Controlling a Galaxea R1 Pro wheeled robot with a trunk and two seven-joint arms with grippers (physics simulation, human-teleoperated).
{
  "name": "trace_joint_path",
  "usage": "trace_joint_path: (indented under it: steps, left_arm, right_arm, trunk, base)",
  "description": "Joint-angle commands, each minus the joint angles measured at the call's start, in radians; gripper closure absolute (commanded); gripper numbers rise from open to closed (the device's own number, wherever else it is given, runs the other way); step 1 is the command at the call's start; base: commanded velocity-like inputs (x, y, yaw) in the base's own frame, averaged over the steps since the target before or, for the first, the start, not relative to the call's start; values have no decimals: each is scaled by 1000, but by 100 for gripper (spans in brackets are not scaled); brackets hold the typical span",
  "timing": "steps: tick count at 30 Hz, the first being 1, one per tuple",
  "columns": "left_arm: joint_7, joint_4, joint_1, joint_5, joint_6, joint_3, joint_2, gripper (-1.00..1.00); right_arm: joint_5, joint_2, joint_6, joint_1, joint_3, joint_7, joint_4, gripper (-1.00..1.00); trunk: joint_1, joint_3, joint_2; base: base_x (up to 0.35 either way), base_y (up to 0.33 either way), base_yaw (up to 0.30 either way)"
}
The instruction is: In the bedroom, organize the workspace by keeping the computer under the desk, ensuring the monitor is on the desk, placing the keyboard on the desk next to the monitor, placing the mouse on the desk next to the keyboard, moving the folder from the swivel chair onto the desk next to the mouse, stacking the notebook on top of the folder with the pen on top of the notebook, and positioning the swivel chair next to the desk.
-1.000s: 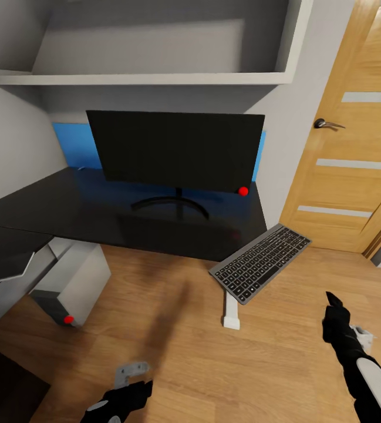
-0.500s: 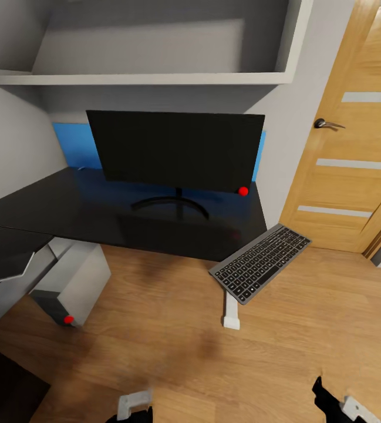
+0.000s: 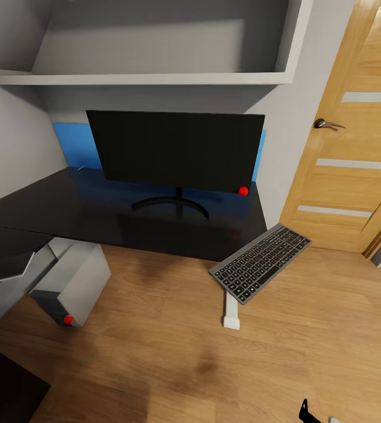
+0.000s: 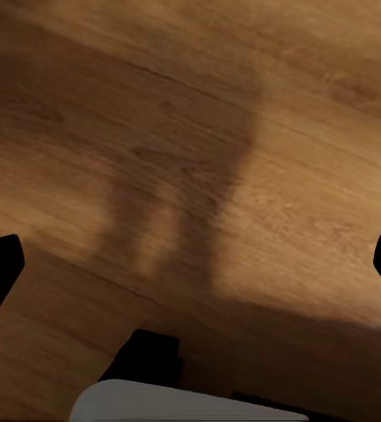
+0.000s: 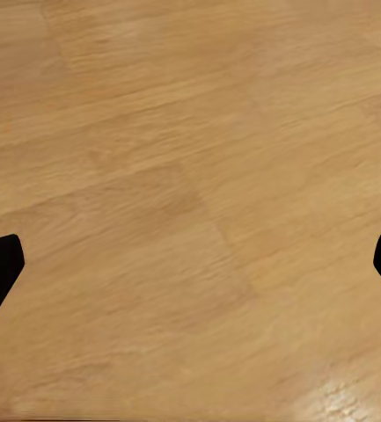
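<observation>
Finding the computer sitting on the floor under the left part of the table, and the monitor standing upright on its stand toward the back of the top, both apparently lying as the task asks. Noting the keyboard hanging skewed off the table's right front corner, mostly out over the floor, and so judging it to be needing a lift up beside the monitor. Holding the left pincer and the right pincer low over bare floorboards, each with fingers wide apart and carrying nothing, probably for clearance while approaching.
</observation>
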Motion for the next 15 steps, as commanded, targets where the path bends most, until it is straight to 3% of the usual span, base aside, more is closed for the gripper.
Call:
trace_joint_path:
  steps: [1, 6, 7, 11, 15]
  left_arm:
    - [8, 3, -1, 8, -4, -6, 1, -100]
    - [7, 14, -1, 8, -12, -7, -1, -100]
    - [6, 16, -1, 8, -14, -7, -1, -100]
    - [6, 19, -1, 10, -15, -6, -1, -100]
    - [6, 47, -1, 11, -66, -9, -5, -100]
  right_arm:
    - [-5, 0, -5, 0, 4, 1, 0, -100]
    - [-1, 17, -7, 0, 23, 1, -2, -100]
    - [14, 32, -20, 0, 79, 0, -1, -100]
    - [39, 42, -71, 0, 168, -8, 5, -100]
    - [41, 41, -78, 0, 175, -6, 40, -100]
  trunk:
    - [0, -1, 0]
    - [0, -1, 0]
    - [0, -1, 0]
    - [0, -1, 0]
    - [0, -1, 0]
  base:
    - [0, 0, 0]
    - [0, 0, 0]
    - [0, 0, 0]
    - [6, 0, 0]
    - [257, 0, -199]
